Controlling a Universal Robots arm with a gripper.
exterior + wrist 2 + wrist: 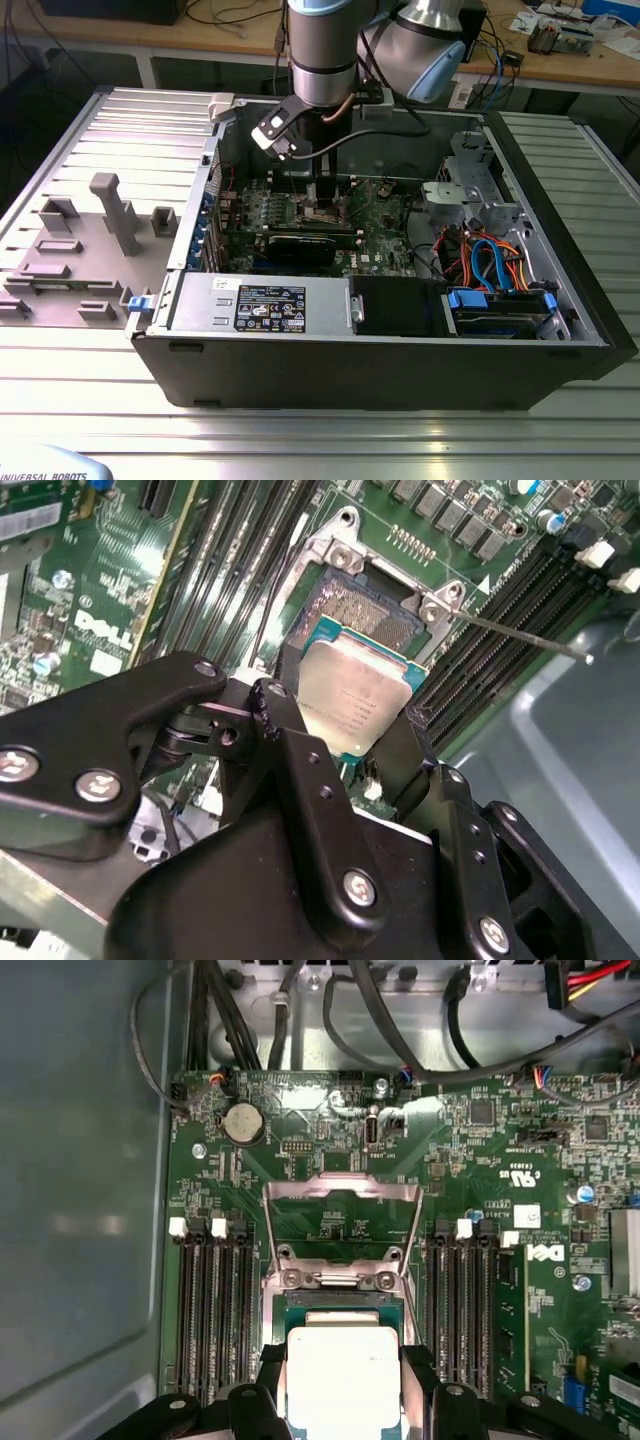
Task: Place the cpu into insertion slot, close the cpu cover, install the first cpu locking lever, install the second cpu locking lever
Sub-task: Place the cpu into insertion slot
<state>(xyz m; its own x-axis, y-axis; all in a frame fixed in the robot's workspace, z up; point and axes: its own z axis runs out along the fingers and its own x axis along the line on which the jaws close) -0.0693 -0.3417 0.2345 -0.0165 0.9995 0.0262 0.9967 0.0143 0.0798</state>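
My gripper (325, 200) reaches down into the open computer case. In both wrist views its black fingers (268, 1380) are shut on two opposite edges of the cpu (340, 1350), whose silvery top faces the camera. The cpu (350, 690) sits over the near part of the insertion slot (355, 615); I cannot tell whether it touches. A strip of the insertion slot (345, 1310) shows beyond the chip. The cpu cover (340, 1190) is swung open, its silver frame lying back over the green board. A thin locking lever (520, 635) sticks out sideways, unlatched.
Black memory slots (210, 1300) flank the socket on both sides. The grey case wall (80, 1210) stands close by. A black graphics card (300, 245), a power supply (260, 300) and bundled cables (490, 260) fill the case.
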